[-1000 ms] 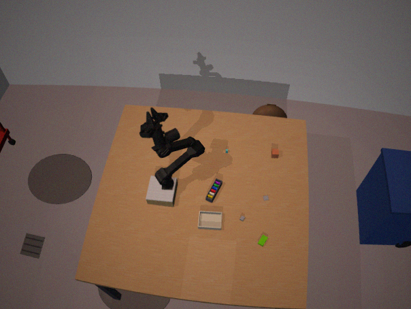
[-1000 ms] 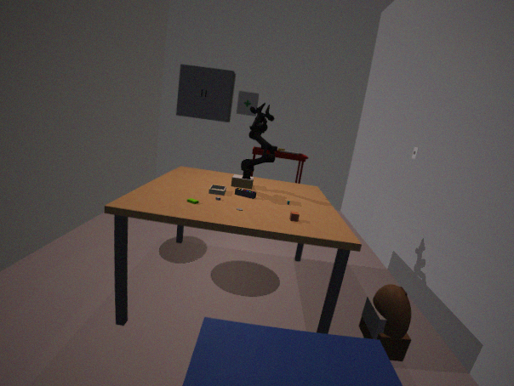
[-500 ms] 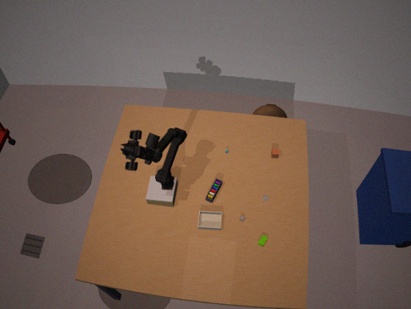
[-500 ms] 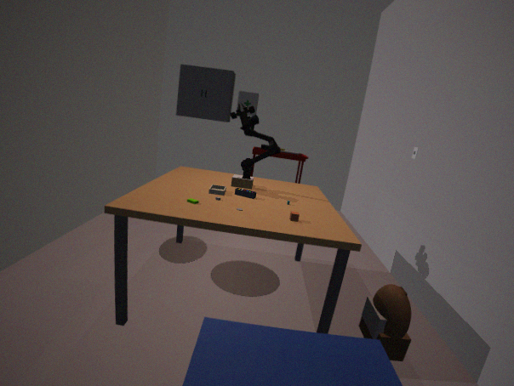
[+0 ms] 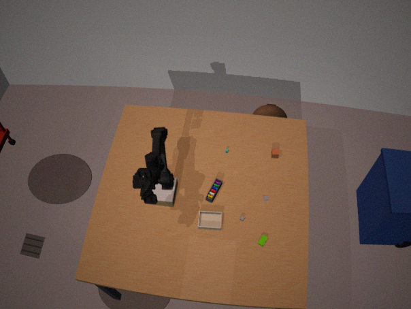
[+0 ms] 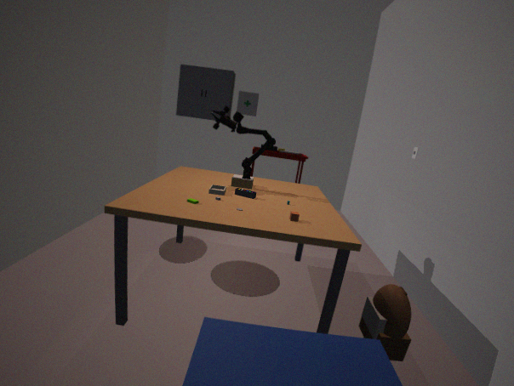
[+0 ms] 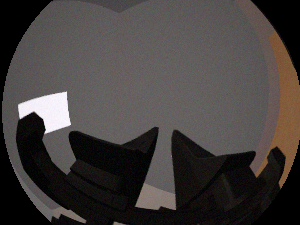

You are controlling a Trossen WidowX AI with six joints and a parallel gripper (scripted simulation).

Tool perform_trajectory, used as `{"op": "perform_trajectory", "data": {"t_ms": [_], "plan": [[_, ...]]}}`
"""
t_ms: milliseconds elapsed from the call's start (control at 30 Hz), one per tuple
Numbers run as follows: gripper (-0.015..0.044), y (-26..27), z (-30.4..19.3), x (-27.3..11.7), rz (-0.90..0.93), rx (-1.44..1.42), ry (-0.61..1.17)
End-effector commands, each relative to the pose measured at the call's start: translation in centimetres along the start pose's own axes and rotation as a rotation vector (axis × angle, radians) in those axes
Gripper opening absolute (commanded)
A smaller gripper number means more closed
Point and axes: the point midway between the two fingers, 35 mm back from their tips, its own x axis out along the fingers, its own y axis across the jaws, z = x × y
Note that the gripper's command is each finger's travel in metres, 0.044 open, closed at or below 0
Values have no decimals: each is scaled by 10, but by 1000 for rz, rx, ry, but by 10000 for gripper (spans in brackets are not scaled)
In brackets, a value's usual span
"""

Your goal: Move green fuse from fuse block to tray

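The pincer (image 5: 149, 199) (image 6: 214, 119) (image 7: 165, 132) hangs high up, well above the counter (image 5: 153, 252) (image 6: 170, 191), its two fingers drawn close together with a narrow gap and nothing pinched between them. Behind it the black arm (image 5: 158, 143) (image 6: 257, 153) bends back and down to a pale box (image 5: 167, 194) (image 6: 242, 182), near the middle of the counter's edge opposite the blue cabinet (image 5: 377, 201) (image 6: 281, 361).

Out towards the middle of the counter I see the dark fuse block (image 5: 211, 199) (image 6: 245, 194), set at a slant. The green fuse (image 5: 216, 185) is seated in it, between the purple one and the blue one. The tray (image 5: 210, 229) (image 6: 217, 192) stands near the block, apart from it, and no fuse lies inside.

Farther out, two small grey bits lie between the tray and the cabinet-side edge. An orange cube (image 5: 275, 153) (image 6: 294, 216) sits towards the corner by the brown rounded thing (image 5: 269, 111) (image 6: 393, 306), with a tiny teal piece (image 5: 226, 150) (image 6: 288, 202) inward of it. A lime-green brick (image 5: 262, 240) (image 6: 192, 201) lies towards the other cabinet-side corner.
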Motion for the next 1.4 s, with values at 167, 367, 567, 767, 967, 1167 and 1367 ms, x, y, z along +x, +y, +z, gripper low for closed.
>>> {"op": "perform_trajectory", "data": {"t_ms": [167,367,567,767,967,1167,1367], "plan": [[74,-97,-102,-9,-339,-213,358],[74,-151,-175,-52,-514,-357,648],[74,-193,-239,-121,-640,-523,969],[74,-227,-282,-211,-718,-750,1334],[74,-249,-296,-311,-731,-1007,1720],[74,-259,-278,-410,-670,-1300,2124],[74,-259,-235,-487,-540,-1607,2499]]}}
